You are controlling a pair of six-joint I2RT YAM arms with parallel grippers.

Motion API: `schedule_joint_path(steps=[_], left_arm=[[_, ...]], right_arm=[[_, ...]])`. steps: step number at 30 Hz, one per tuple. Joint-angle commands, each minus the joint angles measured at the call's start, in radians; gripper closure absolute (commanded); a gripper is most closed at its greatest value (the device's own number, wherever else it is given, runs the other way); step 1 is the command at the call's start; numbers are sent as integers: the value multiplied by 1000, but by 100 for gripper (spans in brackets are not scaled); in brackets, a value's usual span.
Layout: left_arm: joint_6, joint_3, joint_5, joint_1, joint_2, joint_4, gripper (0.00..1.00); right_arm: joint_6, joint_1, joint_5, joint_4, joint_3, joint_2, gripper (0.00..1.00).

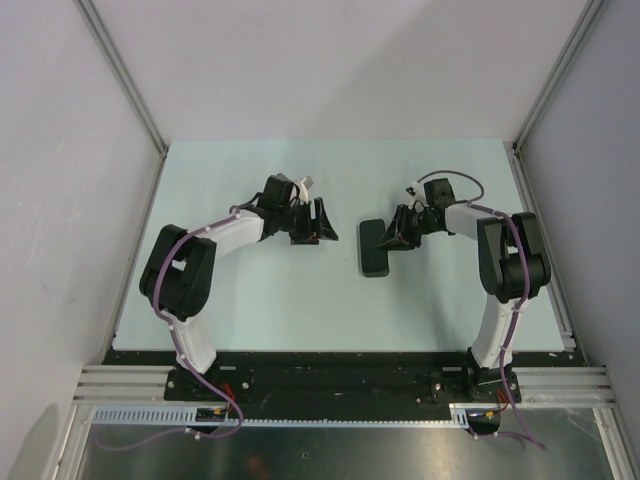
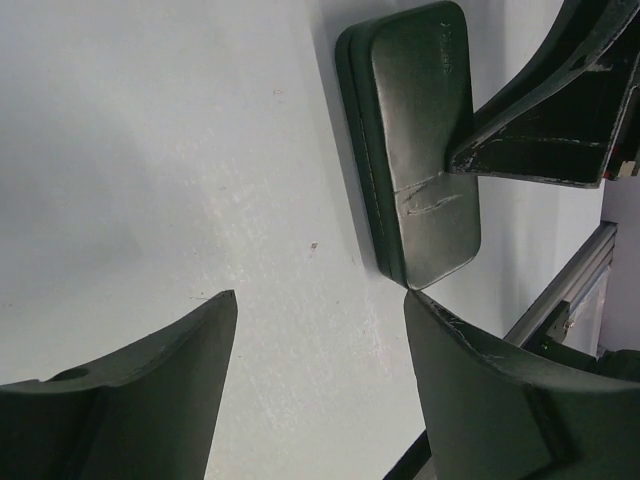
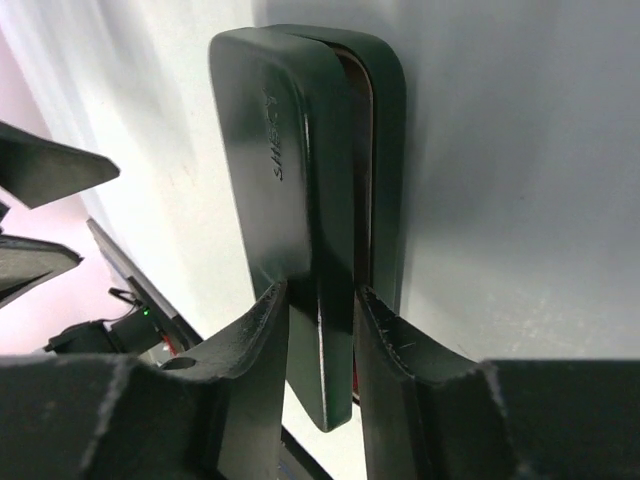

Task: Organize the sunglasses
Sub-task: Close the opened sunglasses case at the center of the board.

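A black oblong case lies on the pale table between the two arms. My right gripper reaches it from the right. In the right wrist view its jaws straddle the case's lid, one finger on the outside and the other in the narrow gap between the lid and the base, both close against the lid. A thin red sliver shows in that gap; the sunglasses are otherwise hidden. My left gripper hovers left of the case, open and holding nothing. The case lies beyond its fingertips.
The pale table is walled by grey panels on the left, right and back. A black rail with both arm bases runs along the near edge. The left wrist view shows the right arm's gripper at the case's edge.
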Motion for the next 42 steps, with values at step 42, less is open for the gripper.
schedule_joint_path(steps=[42], left_arm=[[152,-51,-497,-331,-25,13,0]], right_arm=[[546,316,463,35,-98,-117,43]])
